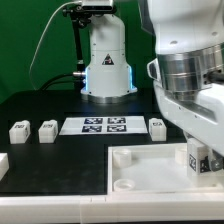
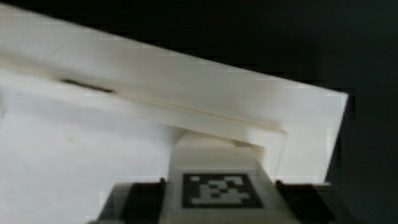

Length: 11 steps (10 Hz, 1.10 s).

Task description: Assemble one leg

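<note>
Gripper [image 1: 203, 160] pinches a leg [image 2: 222, 188] over the tray [image 1: 140, 166]. Three spare legs [image 1: 18, 131] [image 1: 47, 130] [image 1: 157, 126] flank the marker board [image 1: 104, 125]; arm hides tray's right side.

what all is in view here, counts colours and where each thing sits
loose legs: three, white with black-and-white tags, on the black table; two toward the exterior view's left of the marker board, one to its right
held leg: one, white with a tag, between the gripper's fingers at the exterior view's right, over the tray-like piece; its tag also shows in the wrist view
tray-like piece: one, white, large, with round corner sockets, near edge of the table
marker board: one, white, flat, several tags, middle of the table
white part: one, cut off at the exterior view's left edge; cannot tell what it is
table: one, black
robot base: one, white, behind the marker board
gripper: one, closed on the held leg
</note>
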Available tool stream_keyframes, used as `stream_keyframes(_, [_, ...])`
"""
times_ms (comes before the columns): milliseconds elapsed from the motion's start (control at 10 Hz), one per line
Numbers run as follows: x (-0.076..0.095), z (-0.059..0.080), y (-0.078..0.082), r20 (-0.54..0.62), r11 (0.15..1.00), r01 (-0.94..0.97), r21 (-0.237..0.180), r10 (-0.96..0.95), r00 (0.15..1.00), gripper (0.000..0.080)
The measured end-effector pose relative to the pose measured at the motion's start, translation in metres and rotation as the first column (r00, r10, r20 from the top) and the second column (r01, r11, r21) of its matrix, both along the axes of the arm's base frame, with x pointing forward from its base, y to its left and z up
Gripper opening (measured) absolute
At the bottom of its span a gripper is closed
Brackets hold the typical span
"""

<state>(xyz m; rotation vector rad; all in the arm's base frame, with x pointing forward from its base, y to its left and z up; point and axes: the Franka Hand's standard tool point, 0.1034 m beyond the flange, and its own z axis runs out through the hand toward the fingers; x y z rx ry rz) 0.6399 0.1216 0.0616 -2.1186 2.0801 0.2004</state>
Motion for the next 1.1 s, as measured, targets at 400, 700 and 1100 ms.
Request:
stream_keyframes(400, [0.0007, -0.0017, 0.0029, -0.076, 0.932, 0.362, 0.007, -0.361, 0.930, 0.0291])
stream_keyframes(700, [0.0002, -0.0016, 0.0064, -0.094, 0.905, 0.426, 0.012, -0.423, 0.901, 0.0537])
stream_keyframes(1100, [-0.0011, 0.0008, 0.0087, -0.084, 0.923, 0.385, 0.017, -0.382, 0.920, 0.0642])
